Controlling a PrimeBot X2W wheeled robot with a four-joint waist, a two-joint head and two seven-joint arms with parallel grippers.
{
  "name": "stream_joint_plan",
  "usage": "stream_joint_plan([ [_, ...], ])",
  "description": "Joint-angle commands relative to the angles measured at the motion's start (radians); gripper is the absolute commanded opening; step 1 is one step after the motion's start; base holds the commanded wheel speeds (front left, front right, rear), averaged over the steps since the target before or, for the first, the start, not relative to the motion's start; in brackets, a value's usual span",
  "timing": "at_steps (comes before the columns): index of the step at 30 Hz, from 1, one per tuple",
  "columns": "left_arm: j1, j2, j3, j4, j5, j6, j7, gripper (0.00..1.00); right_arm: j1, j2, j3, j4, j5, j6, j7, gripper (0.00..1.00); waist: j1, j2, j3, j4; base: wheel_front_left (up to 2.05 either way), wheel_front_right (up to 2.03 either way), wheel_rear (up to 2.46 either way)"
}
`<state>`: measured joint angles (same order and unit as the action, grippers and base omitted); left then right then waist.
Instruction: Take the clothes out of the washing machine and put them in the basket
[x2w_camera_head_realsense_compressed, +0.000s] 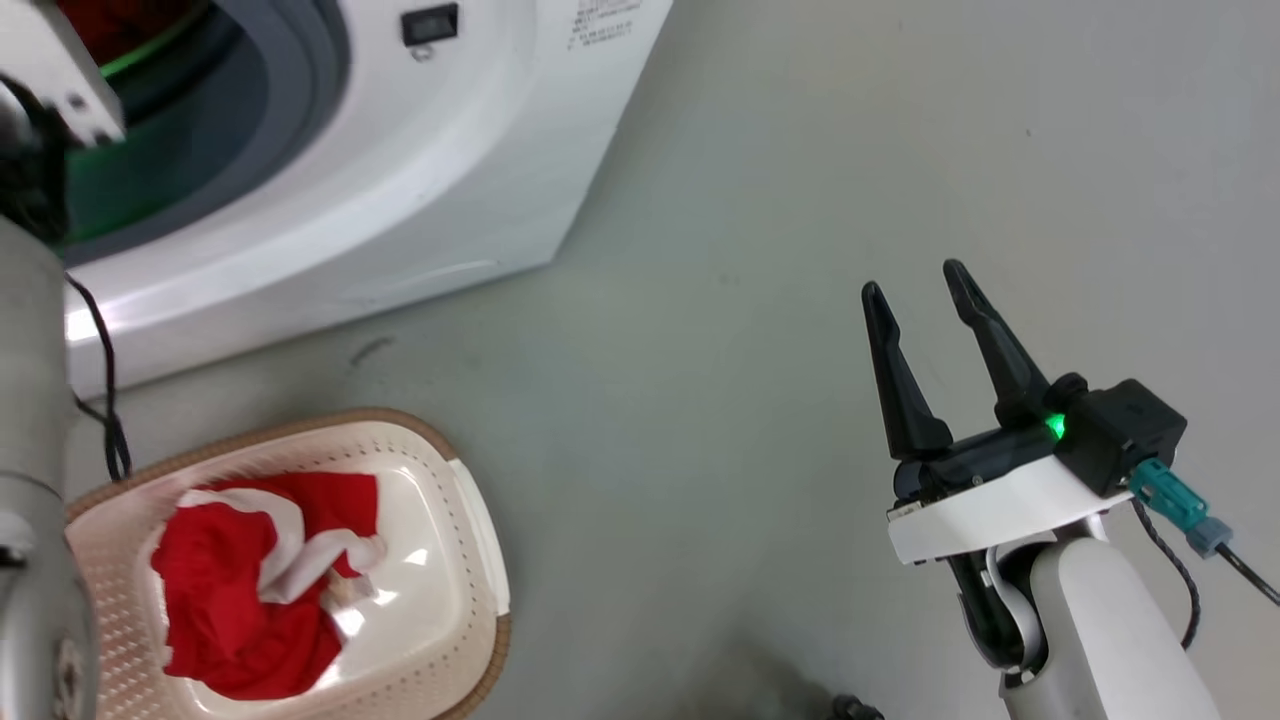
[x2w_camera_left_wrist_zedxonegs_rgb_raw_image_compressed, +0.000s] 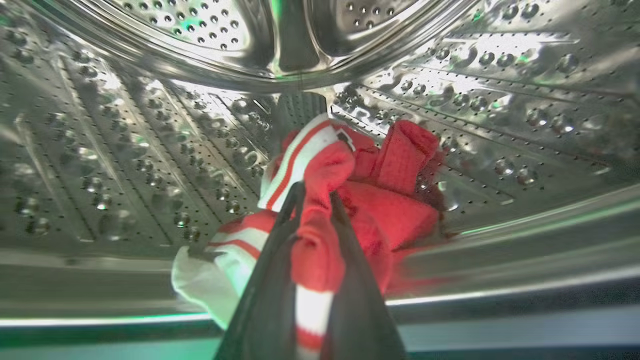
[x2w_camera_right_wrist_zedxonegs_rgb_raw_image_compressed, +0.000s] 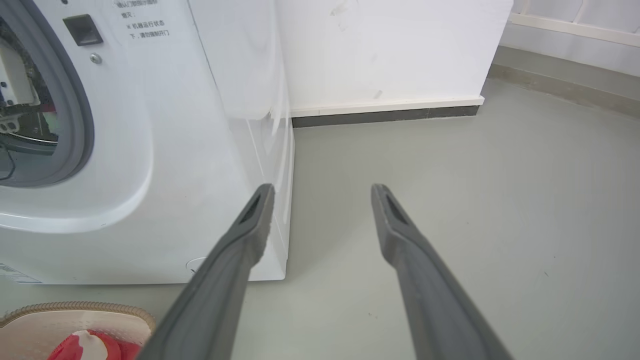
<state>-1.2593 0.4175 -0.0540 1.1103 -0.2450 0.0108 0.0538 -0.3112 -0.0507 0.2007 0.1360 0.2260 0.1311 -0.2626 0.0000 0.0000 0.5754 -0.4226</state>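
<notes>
Clothes are being handled at two places. Nearest the robot, one red garment is being carried in the basket, which is being supported by the floor just in front of the washing machine. Off to the right, the right gripper is being held over bare floor with its fingers spread and nothing between them, well apart from basket and washer.

Farther in, past the grey door ring, the left gripper is being held inside the drum, its fingers being closed on a red, white-striped fold. Beyond the fingertips, the heap is being borne by the drum's lower wall, slightly right of the gripper's line; whether it is one garment or several cannot be told.

The coming move is judged to be turning on this: the held fabric is being stretched along the fingers' own axis, so a straight pull back through the opening is being called for, then a lowering toward the basket, below and nearer. The right gripper is plainly the nearer one.
</notes>
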Motion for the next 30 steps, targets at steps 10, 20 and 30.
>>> stream_joint_plan([
  [10, 0.245, -0.075, -0.008, 0.003, -0.017, -0.025, -0.313, 0.00, 0.081, 0.001, -0.035, 0.035, -0.044, -0.001, 0.012, 1.00, 0.0000, 0.0000, -0.235, 0.086, 0.00, 0.00, 0.00],
  [20, 0.511, -0.135, 0.074, -0.289, -0.036, -0.013, -0.320, 0.00, 0.153, 0.001, -0.053, 0.005, -0.075, -0.001, 0.061, 1.00, 0.0000, 0.0000, -0.387, 0.143, 0.00, 0.00, 0.00],
  [30, 0.791, -0.260, 0.119, -0.649, -0.005, -0.019, -0.319, 0.00, 0.234, 0.001, -0.086, -0.049, -0.095, -0.001, 0.116, 1.00, 0.0000, 0.0000, -0.486, 0.232, 0.00, 0.00, 0.00],
])
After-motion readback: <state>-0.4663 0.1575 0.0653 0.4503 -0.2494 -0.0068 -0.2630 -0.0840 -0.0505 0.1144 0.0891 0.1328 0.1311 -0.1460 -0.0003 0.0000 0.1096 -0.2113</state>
